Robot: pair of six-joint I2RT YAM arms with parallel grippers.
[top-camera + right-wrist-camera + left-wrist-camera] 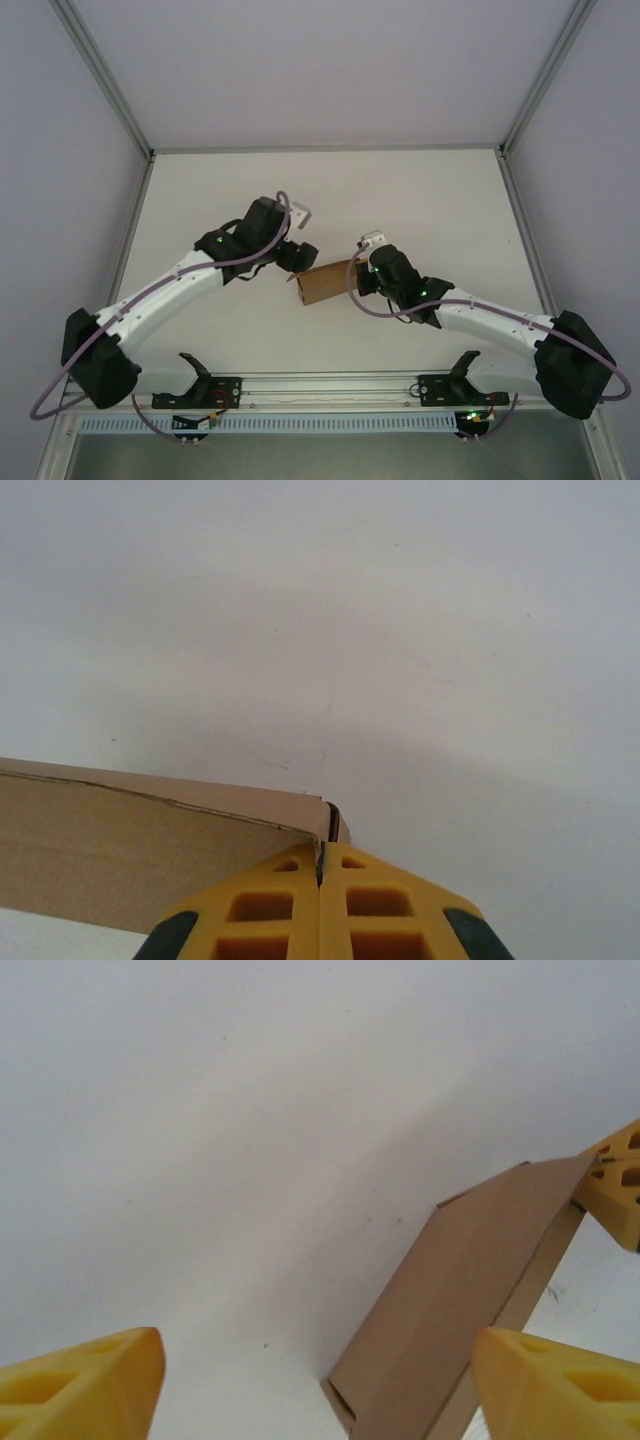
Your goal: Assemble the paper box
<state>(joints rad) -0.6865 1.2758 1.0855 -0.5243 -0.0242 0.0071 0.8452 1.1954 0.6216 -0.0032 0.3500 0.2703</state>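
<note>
The paper box (325,283) is plain brown cardboard, partly folded, and stands on the white table between the two arms. My right gripper (358,272) is at its right end. In the right wrist view the yellow fingers (270,910) are pressed together on a thin wall at the corner of the box (120,845). My left gripper (293,258) is at the box's left end. Its fingers (85,1385) stand wide apart in the left wrist view, gripping nothing. A slanted panel of the box (470,1290) rises just inside the right finger. The right gripper's fingertips (618,1188) hold that panel's far end.
The white table (420,200) stretches beyond the box to the back and sides. Aluminium frame posts (100,75) and pale walls close it in. Two black brackets sit on the front rail (320,385) near the arm bases.
</note>
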